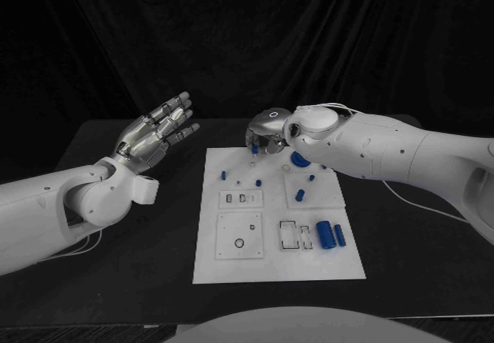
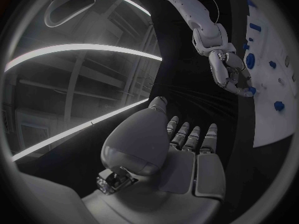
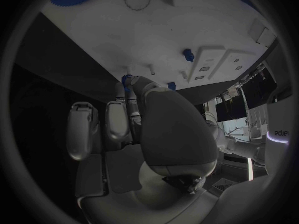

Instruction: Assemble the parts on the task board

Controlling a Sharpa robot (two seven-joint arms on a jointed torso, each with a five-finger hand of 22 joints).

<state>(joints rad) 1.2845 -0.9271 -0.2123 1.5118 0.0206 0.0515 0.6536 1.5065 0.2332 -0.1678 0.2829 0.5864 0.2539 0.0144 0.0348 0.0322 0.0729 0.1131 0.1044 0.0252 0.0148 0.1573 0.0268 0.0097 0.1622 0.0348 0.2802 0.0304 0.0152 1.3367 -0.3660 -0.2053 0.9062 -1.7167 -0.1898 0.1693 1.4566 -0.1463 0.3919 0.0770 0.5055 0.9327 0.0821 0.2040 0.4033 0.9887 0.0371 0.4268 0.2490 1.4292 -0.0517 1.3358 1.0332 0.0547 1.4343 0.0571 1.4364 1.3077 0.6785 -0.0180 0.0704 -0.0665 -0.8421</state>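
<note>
The white task board (image 1: 278, 254) lies in the middle of the black table. My right hand (image 1: 270, 136) hovers over the board's far edge and pinches a small blue part (image 1: 254, 150) between its fingertips, just above the board. The same small blue part (image 2: 251, 90) shows at the tips of the right hand (image 2: 231, 73) in the left wrist view, and again as the blue part (image 3: 126, 79) in the right wrist view. My left hand (image 1: 156, 136) is raised left of the board, fingers spread, holding nothing.
A blue gear (image 1: 300, 158) lies beside the right hand. Small blue pegs (image 1: 225, 174) (image 1: 298, 194) stand on the board's upper half. Two blue cylinders (image 1: 324, 234) lie at the lower right, next to rectangular slots (image 1: 289, 234). A white cable (image 1: 412, 202) trails right of the board.
</note>
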